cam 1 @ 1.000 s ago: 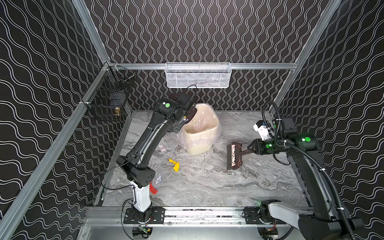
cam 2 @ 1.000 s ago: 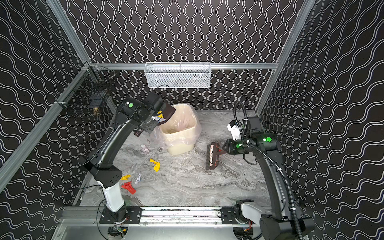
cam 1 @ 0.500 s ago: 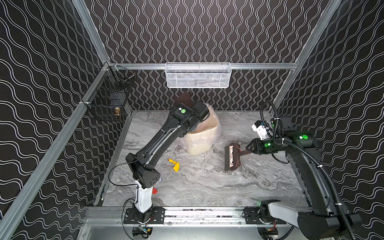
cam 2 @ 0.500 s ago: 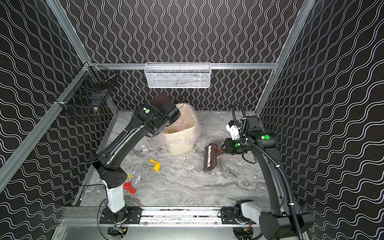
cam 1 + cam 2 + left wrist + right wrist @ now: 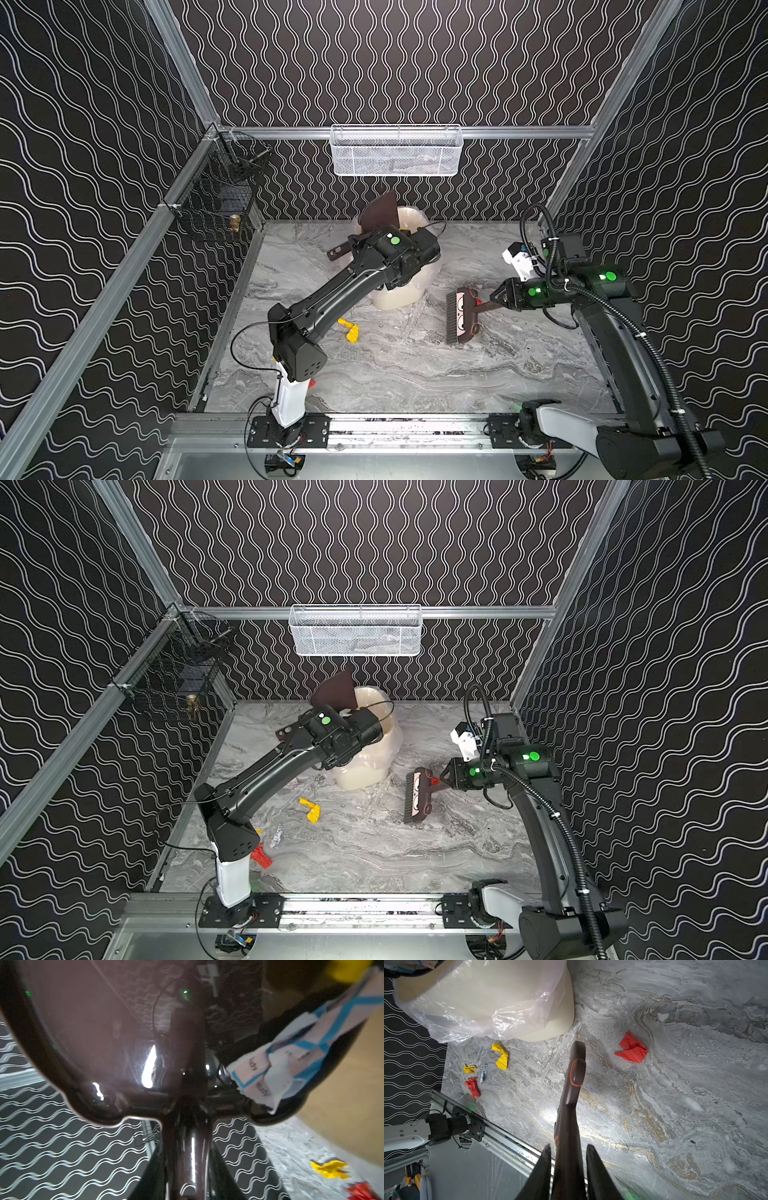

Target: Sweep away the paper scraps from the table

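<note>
Moved since a second ago: left arm [image 5: 332, 299] has barely shifted but turned, tipping up the dustpan [image 5: 379, 212] at the bin's rim; the brush [image 5: 461, 316] has barely shifted.
At the left pincer [image 5: 188, 1147]: narrow, clamped on the dustpan's handle, which runs straight out between the fingers. From the top views I can't make out the pincer itself behind the wrist.
Dustpan: dark brown, tipped up on edge at the bin's 11 o'clock rim. A white scrap with blue marks [image 5: 291, 1053] and a blurred yellow one [image 5: 349, 968] sit at its lip, with the bin's tan inside just beyond.
At the right pincer [image 5: 568, 1147]: narrow, gripping the brush's handle from the 3 o'clock side.
Brush: head low at the table [image 5: 415, 374], about 4 o'clock from the bin; whether it touches, I can't tell.
Bin: cream, with a clear liner [image 5: 477, 1022] draped over it, toward 12 o'clock on the table.
Loose paper scraps [image 5: 349, 330]: a red one [image 5: 632, 1048] near the brush head, and a yellow one [image 5: 311, 809] at 7 o'clock from the bin. Further toward 7 o'clock, by the left arm's base, a small yellow [image 5: 469, 1068], a white-and-blue [image 5: 277, 836] and a red [image 5: 262, 856] lie close together.
</note>
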You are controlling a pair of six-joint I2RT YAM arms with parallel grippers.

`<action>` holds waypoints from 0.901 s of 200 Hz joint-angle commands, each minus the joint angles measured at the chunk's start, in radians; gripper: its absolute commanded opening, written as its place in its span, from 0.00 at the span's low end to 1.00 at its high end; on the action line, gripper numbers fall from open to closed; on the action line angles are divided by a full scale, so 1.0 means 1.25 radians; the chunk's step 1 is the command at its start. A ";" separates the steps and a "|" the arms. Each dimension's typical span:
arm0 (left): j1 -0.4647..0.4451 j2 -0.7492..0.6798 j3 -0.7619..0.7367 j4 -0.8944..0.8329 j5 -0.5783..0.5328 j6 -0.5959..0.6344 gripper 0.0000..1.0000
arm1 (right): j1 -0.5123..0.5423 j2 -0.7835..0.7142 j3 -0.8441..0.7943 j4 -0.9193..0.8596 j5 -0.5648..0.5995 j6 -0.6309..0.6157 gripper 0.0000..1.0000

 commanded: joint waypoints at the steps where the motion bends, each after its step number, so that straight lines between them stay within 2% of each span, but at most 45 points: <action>1: -0.010 -0.002 -0.013 -0.058 -0.085 0.006 0.00 | 0.003 -0.005 0.005 0.009 -0.009 0.002 0.00; 55: -0.017 -0.020 -0.045 -0.058 -0.084 0.007 0.00 | 0.006 -0.009 0.001 0.013 -0.007 0.002 0.00; 115: -0.016 -0.028 -0.005 -0.058 -0.057 -0.014 0.00 | 0.006 -0.009 0.012 0.015 0.009 0.002 0.00; 130: -0.017 -0.025 0.052 -0.058 -0.003 -0.037 0.00 | 0.006 -0.012 0.019 0.013 0.027 -0.001 0.00; 144: -0.016 -0.029 0.111 -0.057 0.089 -0.065 0.00 | 0.006 -0.015 0.030 0.012 0.054 -0.005 0.00; 180: -0.043 -0.028 0.209 -0.049 0.275 -0.111 0.00 | 0.004 -0.026 0.051 0.008 0.195 -0.014 0.00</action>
